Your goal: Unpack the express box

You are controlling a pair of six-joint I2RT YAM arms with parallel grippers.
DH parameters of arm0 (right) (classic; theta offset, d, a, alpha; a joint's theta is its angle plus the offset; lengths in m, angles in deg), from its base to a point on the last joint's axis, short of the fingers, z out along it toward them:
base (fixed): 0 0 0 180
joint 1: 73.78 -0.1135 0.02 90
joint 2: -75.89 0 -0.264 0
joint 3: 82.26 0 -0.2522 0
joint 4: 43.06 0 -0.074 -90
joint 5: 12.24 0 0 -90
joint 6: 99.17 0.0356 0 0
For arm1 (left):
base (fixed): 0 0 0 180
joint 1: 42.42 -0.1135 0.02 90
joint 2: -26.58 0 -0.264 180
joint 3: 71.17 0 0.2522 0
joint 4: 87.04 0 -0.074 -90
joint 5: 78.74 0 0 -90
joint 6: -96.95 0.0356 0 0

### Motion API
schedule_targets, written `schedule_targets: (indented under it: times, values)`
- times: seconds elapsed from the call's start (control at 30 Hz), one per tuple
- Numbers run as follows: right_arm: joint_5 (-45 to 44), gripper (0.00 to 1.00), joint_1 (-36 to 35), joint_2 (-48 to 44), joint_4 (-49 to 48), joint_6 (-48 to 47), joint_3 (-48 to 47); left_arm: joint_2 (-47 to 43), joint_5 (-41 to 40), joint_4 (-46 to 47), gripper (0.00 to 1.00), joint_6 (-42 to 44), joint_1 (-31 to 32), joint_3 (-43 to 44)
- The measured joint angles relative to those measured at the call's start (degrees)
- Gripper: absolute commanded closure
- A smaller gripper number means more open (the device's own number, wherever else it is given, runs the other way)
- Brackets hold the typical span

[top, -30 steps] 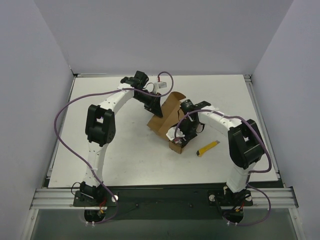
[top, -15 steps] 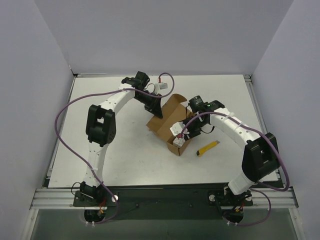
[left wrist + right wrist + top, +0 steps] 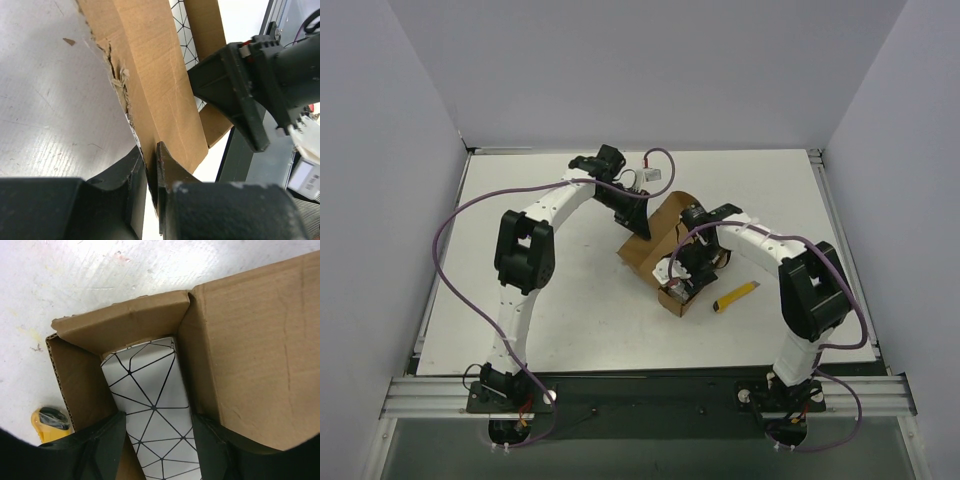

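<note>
The express box (image 3: pixel 642 256) lies open mid-table, with plain brown card (image 3: pixel 250 350) inside. My left gripper (image 3: pixel 638 216) is shut on its raised flap (image 3: pixel 666 208). In the left wrist view the card (image 3: pixel 155 85) is pinched between the fingers of that gripper (image 3: pixel 150 152). My right gripper (image 3: pixel 682 276) reaches down into the box. A white block with black lines (image 3: pixel 150 385) stands in the box, and the right gripper (image 3: pixel 157 422) has a finger against each of its sides. The block's top (image 3: pixel 181 20) shows behind the flap.
A yellow utility knife (image 3: pixel 737 296) lies on the table just right of the box, and its end (image 3: pixel 50 422) shows beside the box wall. The right arm's black wrist (image 3: pixel 240 95) sits close behind the held flap. White walls enclose the table on three sides.
Half a second ago the right arm's elbow swung out to the right with something white showing at its gripper. Now the arm is back and its jaws are down in the box around the block. The left gripper still holds the flap.
</note>
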Motion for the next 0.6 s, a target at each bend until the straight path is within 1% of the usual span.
schedule_targets:
  times: [0.03, 0.07, 0.1, 0.13, 0.17, 0.37, 0.43, 0.47, 0.5, 0.53, 0.6]
  values:
    - [-0.11, 0.42, 0.00, 0.66, 0.59, -0.50, -0.42, 0.00, 0.20, 0.00, 0.80, 0.00, 0.00, 0.00]
    - [-0.22, 0.39, 0.00, 1.22, 1.46, -0.98, -0.94, 0.00, 0.33, 0.00, 0.80, -0.02, 0.00, 0.00]
    - [-0.28, 0.32, 0.00, 1.64, 2.25, -1.40, -1.46, 0.00, 0.35, 0.00, 0.80, 0.00, 0.02, 0.00]
    - [-0.44, 0.18, 0.00, 1.99, 3.02, -1.95, -1.95, 0.00, 0.31, 0.00, 0.80, 0.00, 0.02, 0.00]
    - [-0.68, 0.01, 0.00, 2.25, 3.52, -2.51, -2.10, 0.00, 0.28, 0.00, 0.80, 0.00, -0.02, 0.00]
    - [-1.97, 0.00, -0.02, 2.51, 4.42, -5.25, -1.22, 0.00, 0.09, -0.07, 0.80, -0.02, -0.33, 0.00]
    - [-2.27, 0.05, -0.33, 2.45, 3.72, -4.98, -0.57, 0.00, 0.09, -0.07, 0.80, -0.02, -0.33, 0.00]
    - [-2.45, 0.11, -0.44, 2.43, 3.23, -4.63, -0.24, 0.00, 0.09, -0.09, 0.81, -0.04, -0.33, 0.00]
    - [-2.71, 0.13, -0.59, 2.43, 2.89, -4.04, -0.15, 0.00, 0.09, -0.13, 0.81, -0.04, -0.33, 0.00]
    - [-3.06, 0.19, -0.68, 2.62, 2.73, -3.54, -0.20, 0.00, 0.11, -0.15, 0.81, -0.04, -0.33, 0.00]
    - [-3.85, 0.26, -0.81, 3.58, 3.04, -2.38, -1.09, 0.00, 0.28, -0.17, 0.81, -0.04, -0.33, 0.00]
